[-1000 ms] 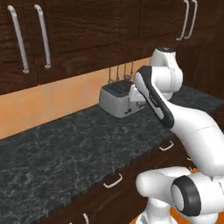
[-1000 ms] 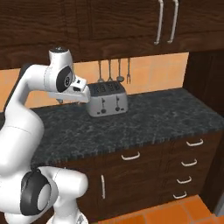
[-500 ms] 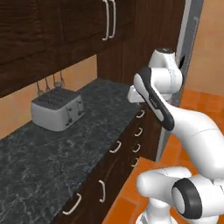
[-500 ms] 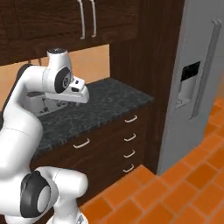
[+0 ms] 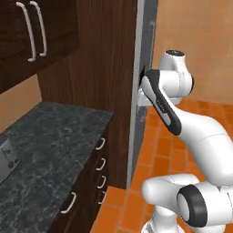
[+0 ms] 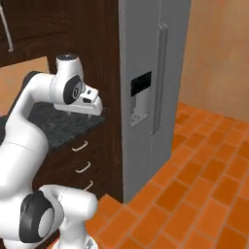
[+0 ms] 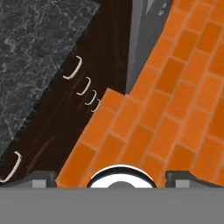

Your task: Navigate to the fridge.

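The fridge (image 6: 151, 92) stands ahead and to the right of the base, tall and matte grey, with a long vertical handle (image 6: 159, 80) up its door and a black dispenser recess (image 6: 140, 97) set into the panel facing the right base camera. In the left base view just a thin grey edge of the fridge (image 5: 139, 91) shows, pressed between the dark wood side panel (image 5: 107, 68) and the arm. It rises straight from the orange brick floor (image 6: 204, 189).

The gripper (image 7: 111, 177) hangs folded near the arm's own body, looking down at the floor; only the dark finger tips (image 7: 41, 178) peek above the bottom edge of the hand view, so I cannot tell whether they are spread or closed (nothing appears between them).

The likeliest trouble, as I judge it, is the base cutting the corner. The drawer stack (image 5: 100, 164) and the end of the dark stone counter (image 5: 50, 136) sit just beside the robot on its left, and a tight swing toward the fridge could clip the cabinet edge. The raised elbow also sits near the fridge's side in the left base view, so driving too far in could knock it against the door.

No brand, label or writing can be read on anything here
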